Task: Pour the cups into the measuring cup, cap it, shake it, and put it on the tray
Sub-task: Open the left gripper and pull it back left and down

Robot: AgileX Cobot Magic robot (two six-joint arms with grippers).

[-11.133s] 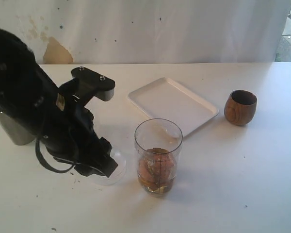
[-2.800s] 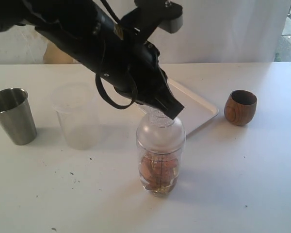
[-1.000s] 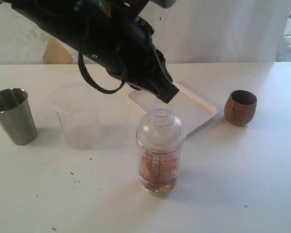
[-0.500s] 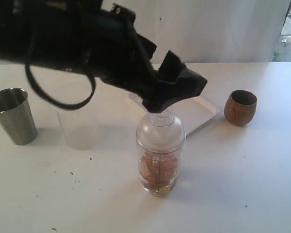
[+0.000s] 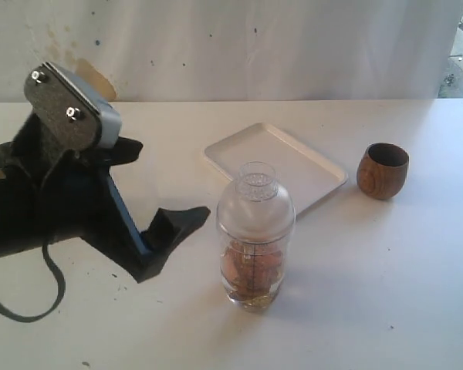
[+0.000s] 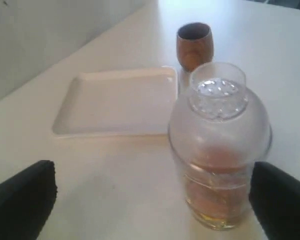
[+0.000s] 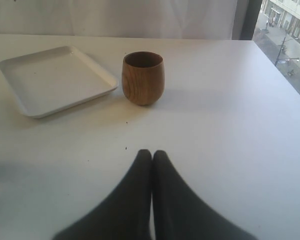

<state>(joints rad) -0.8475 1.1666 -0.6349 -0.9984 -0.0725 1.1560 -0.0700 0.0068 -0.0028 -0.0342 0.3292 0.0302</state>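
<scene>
- Where the white tabletop [image 5: 386, 293] ends at the back, a pale wall [image 5: 293, 46] rises behind it, marked on the left by a brownish stain [image 5: 92, 83] and a few dark specks.
- At the far right, the right wrist view looks out through a window [image 7: 285, 25] onto a street in daylight.
- On the left of the table, the left claw [image 5: 171, 179] is held well above the tabletop on its black arm with its two fingers [image 6: 20, 200] spread as wide as they go. It grips nothing.
- The measuring cup [image 5: 256, 250] stands upright near the middle, just beyond those fingertips. In the exterior view there is a narrow gap between the cup and the nearer finger.
- A frosted domed cap [image 5: 256, 202] with a strainer top sits on the cup, and brownish contents lie at the bottom.
- Behind the cup, a little to the right, the white tray [image 5: 293, 166] lies flat and bare.
- The brown wooden cup [image 5: 383, 171] stands upright beside the tray's right corner, apart from it.
- The right claw [image 7: 151, 162] appears only in its own wrist view. Its fingers are pressed together above bare table and hold nothing.
</scene>
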